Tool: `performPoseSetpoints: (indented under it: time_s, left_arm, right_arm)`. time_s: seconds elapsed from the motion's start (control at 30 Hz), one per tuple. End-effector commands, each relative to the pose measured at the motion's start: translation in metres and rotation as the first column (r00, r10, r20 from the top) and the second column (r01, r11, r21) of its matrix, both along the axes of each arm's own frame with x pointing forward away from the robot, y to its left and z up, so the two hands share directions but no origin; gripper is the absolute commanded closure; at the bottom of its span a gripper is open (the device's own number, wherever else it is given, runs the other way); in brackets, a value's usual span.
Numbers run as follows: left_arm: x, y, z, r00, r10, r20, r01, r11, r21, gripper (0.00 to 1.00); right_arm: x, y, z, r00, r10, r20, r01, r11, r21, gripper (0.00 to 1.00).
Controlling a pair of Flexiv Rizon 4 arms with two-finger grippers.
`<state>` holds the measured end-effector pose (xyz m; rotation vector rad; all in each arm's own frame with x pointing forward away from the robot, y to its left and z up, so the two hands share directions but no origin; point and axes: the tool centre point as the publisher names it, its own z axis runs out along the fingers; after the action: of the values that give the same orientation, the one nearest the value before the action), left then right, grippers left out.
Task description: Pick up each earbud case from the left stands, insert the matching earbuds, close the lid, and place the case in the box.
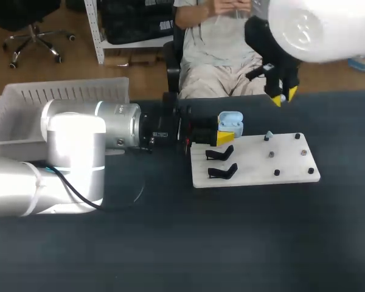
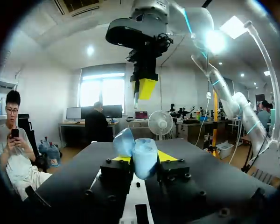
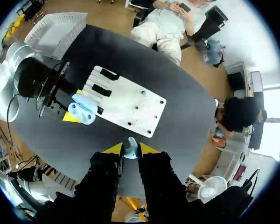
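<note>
My left gripper [image 1: 226, 129] is shut on a light blue earbud case [image 1: 231, 121] and holds it at the left end of the white board [image 1: 255, 173]. The case's lid stands open [image 2: 123, 142], and its body [image 2: 144, 158] sits between the yellow fingertips. My right gripper [image 1: 284, 95] hangs high above the board's far right side, shut on a small pale blue earbud [image 3: 131, 145]. From the right wrist, the case [image 3: 84, 111] lies off to the left, a little lower. Two black stands [image 1: 221, 162] on the board's left are bare. The white box [image 1: 24, 103] is at far left.
Several small pegs [image 1: 286, 155] stand on the right half of the white board, one with a pale blue piece [image 1: 268, 136] on it. My left arm's thick body [image 1: 79, 146] lies across the table's left half. The dark table [image 1: 231, 243] stretches towards the front.
</note>
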<state>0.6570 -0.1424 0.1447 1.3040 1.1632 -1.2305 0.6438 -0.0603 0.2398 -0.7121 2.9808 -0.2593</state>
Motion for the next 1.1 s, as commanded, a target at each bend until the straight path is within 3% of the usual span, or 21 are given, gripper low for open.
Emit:
performPoseSetpoints:
  time_s: [0.03,0.4,0.5,0.57,0.87,1.1]
  left_arm:
    - [0.001,-0.001,-0.001,1.000,0.001,0.002,-0.001,1.000,-0.003,1.00]
    - [0.001,-0.001,-0.001,1.000,0.001,0.002,-0.001,1.000,-0.003,1.00]
    - [0.001,-0.001,-0.001,1.000,0.001,0.002,-0.001,1.000,-0.003,1.00]
    - [0.001,-0.001,-0.001,1.000,0.001,0.002,-0.001,1.000,-0.003,1.00]
    - [0.001,-0.001,-0.001,1.000,0.001,0.002,-0.001,1.000,-0.003,1.00]
    - [0.001,-0.001,-0.001,1.000,0.001,0.002,-0.001,1.000,-0.003,1.00]
  right_arm:
    - [-0.004,0.004,0.011,1.000,-0.004,0.000,0.004,1.000,-0.009,1.00]
    - [-0.004,0.004,0.011,1.000,-0.004,0.000,0.004,1.000,-0.009,1.00]
    - [-0.008,0.006,0.018,0.973,-0.228,-0.017,0.229,0.973,0.032,1.00]
    - [-0.007,0.007,0.018,0.931,-0.362,-0.039,0.364,0.926,0.098,1.00]
    - [-0.010,0.024,0.000,0.859,-0.508,-0.063,0.512,0.852,0.111,1.00]
    - [-0.007,0.031,-0.005,0.847,-0.521,-0.103,0.530,0.840,0.112,1.00]
